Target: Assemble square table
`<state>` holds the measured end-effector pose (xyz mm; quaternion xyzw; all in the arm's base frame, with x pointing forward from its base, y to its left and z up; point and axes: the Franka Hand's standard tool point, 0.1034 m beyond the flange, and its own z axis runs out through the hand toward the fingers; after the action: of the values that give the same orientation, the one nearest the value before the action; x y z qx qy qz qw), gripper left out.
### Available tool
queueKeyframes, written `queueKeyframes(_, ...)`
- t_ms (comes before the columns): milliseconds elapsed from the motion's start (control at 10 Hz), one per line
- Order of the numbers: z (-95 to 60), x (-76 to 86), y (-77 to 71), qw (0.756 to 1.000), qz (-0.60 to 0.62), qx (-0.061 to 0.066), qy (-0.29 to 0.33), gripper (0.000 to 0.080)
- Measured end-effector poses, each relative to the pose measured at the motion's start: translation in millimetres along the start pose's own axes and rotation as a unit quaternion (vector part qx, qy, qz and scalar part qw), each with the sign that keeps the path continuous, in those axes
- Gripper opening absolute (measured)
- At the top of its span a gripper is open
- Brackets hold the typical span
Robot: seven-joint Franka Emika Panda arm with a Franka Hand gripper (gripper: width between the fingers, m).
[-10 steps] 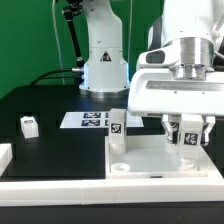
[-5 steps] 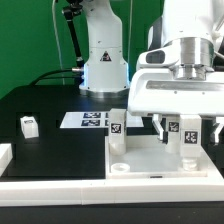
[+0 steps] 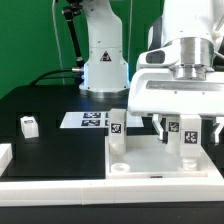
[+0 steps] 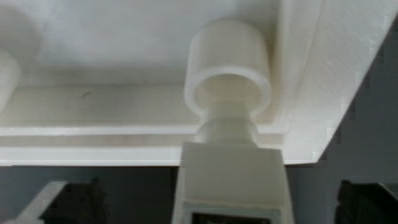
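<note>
The pincer (image 3: 185,132) is seen spread wide, holding nothing, its jaws either side of a leg (image 3: 186,140) set upright at a corner of the square tabletop (image 3: 148,158), which lies on the black counter (image 3: 60,150) toward the exterior view's right. A second leg (image 3: 116,124) stands at another corner; a loose leg (image 3: 29,125) lies well apart. The parts are judged light, stiff, smooth plastic, best taken across flat sides.

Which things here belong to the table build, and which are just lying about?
Job: tabletop; leg standing at a tabletop corner; second leg between the fingers of the open gripper; loose leg on the black table.
Lying about: marker board; white border rail.
</note>
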<state>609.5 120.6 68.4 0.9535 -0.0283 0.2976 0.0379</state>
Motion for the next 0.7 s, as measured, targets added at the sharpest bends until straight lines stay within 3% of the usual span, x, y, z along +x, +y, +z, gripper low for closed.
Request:
queueKeyframes(100, 0.0, 0.0, 0.0, 1.000, 0.000, 0.000, 0.000, 0.0635)
queueKeyframes(200, 0.0, 0.0, 0.0, 1.000, 0.000, 0.000, 0.000, 0.0452)
queueKeyframes(300, 0.0, 0.0, 0.0, 1.000, 0.000, 0.000, 0.000, 0.0452)
queueKeyframes(400, 0.0, 0.0, 0.0, 1.000, 0.000, 0.000, 0.000, 0.0286)
queueKeyframes(700, -5.7, 5.6, 0.7, 1.000, -0.005, 0.003, 0.000, 0.0288)
